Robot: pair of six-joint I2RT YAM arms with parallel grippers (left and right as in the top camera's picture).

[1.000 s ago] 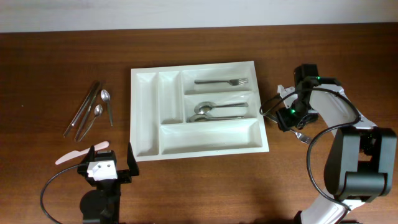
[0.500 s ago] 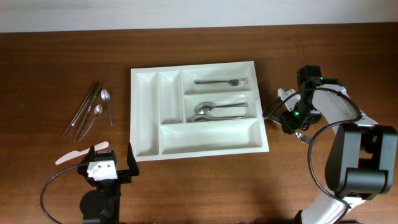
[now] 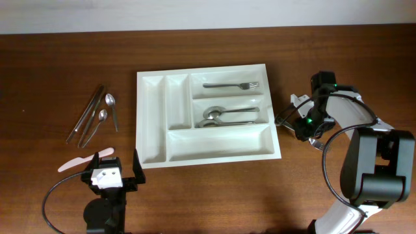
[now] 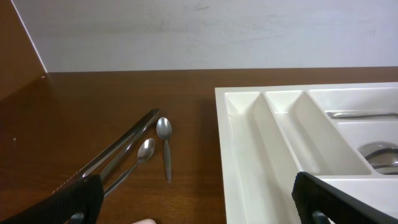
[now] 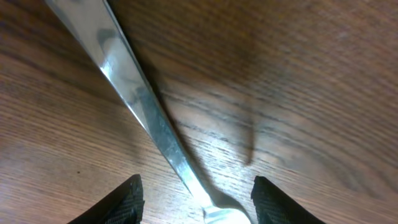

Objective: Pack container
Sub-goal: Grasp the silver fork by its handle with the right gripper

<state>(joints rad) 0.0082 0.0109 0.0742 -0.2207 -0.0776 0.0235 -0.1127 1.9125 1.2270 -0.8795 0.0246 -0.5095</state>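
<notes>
Hand [image 5: 196, 199] on the right, spread, has shifted slightly over a metal utensil [image 5: 123, 81].

The table [image 3: 208, 195] is dark reddish-brown wood with a streaky grain. The container [image 3: 151, 117] is plain white. The fork [image 3: 231, 85], spoons [image 3: 227, 117] and loose cutlery [image 3: 103, 116] shine silver, and one knife [image 3: 84, 160] is pale pink. The right tool [image 5: 196, 202] is black, and a green light [image 3: 309, 119] glows on its arm.

On the table [image 4: 186, 93], two spoons [image 4: 164, 128] and some knives [image 4: 121, 149] lie left of the tray [image 4: 273, 143], whose right compartments hold cutlery [image 4: 379, 152], while the gripper [image 4: 199, 202] has its fingers [image 4: 71, 202] spread wide.
</notes>
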